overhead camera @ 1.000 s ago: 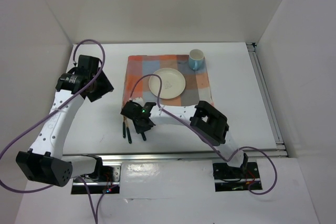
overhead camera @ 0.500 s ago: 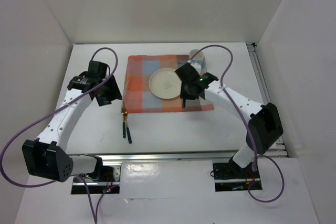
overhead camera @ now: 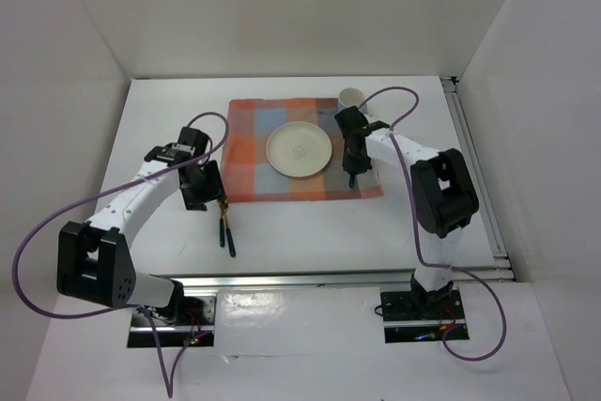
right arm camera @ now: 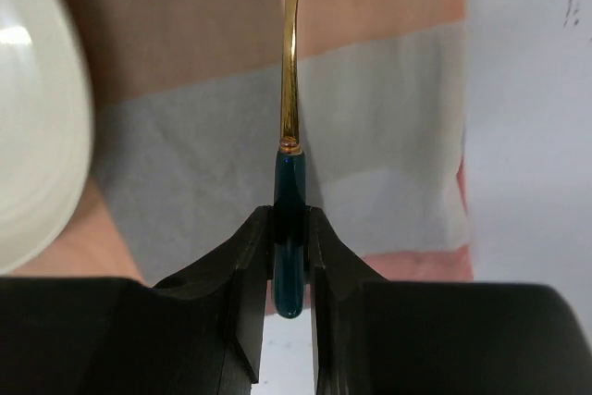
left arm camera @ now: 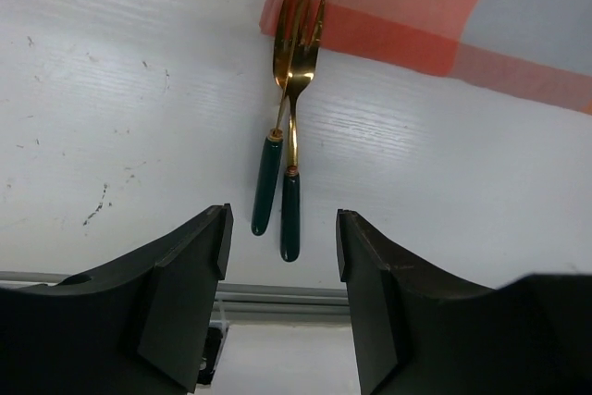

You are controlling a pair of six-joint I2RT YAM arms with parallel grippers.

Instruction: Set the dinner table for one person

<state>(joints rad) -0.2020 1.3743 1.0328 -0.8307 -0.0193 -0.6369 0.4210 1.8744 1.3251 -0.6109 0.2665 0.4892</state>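
Observation:
The white dinner table [overhead camera: 423, 213] carries an orange-and-blue-grey checked cloth [overhead camera: 252, 152] with a cream plate [overhead camera: 299, 149] on it. My right gripper [overhead camera: 353, 166] is shut on the dark green handle of a gold spoon [right arm camera: 289, 90]. It holds the spoon low over the cloth [right arm camera: 388, 164], just right of the plate [right arm camera: 37, 117]. My left gripper [overhead camera: 207, 192] is open and empty. It hovers over a gold fork and a gold knife with green handles [left arm camera: 290, 136] that lie on the table off the cloth's near left corner; they also show in the top view [overhead camera: 225, 227].
A light blue cup [overhead camera: 350, 98] stands at the cloth's far right corner, just behind my right arm. Metal rails run along the table's near edge [overhead camera: 310, 279] and right edge [overhead camera: 474, 176]. White walls enclose the table on three sides.
My right gripper picked the spoon from beside the fork and knife and carried it to the plate's right side. My left gripper has moved nearer, to above the fork and knife.

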